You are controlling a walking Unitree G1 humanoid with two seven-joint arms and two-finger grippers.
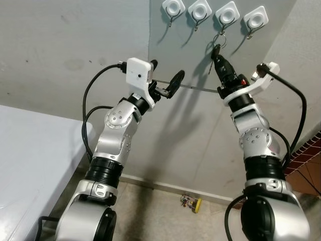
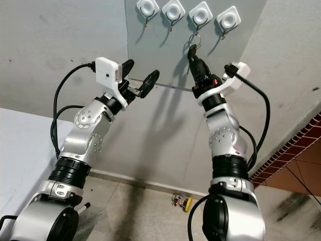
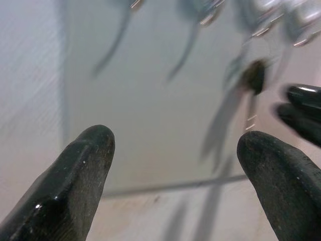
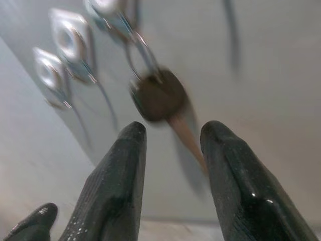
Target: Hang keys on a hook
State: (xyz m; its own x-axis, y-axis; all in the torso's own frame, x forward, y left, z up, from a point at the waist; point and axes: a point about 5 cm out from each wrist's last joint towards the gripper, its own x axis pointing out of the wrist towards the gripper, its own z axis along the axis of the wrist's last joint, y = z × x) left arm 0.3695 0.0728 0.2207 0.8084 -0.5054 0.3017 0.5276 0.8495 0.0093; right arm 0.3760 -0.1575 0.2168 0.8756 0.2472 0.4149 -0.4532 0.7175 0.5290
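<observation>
Hooks: four white square-based hooks are mounted in a row high on the grey wall; the third hook (image 1: 227, 13) from the robot's left carries the load.

Keys (image 4: 159, 95): a dark round-headed key on a metal ring is hung from the third hook, lying against the wall. The ring (image 1: 220, 39) is seen looped over the hook's metal prong.

Right hand (image 4: 173, 131): raised to just below the keys, fingers held apart with a plain gap between them; the key head is seen just beyond the fingertips, not gripped.

Left hand (image 1: 168, 80): raised at mid-height beside the right arm, well below the hooks, fingers spread and nothing held.

Floor: a small yellow object (image 1: 191, 203) is seen lying by the skirting at the foot of the wall.

White surface (image 1: 30, 155): a pale flat surface is seen at the robot's left.
</observation>
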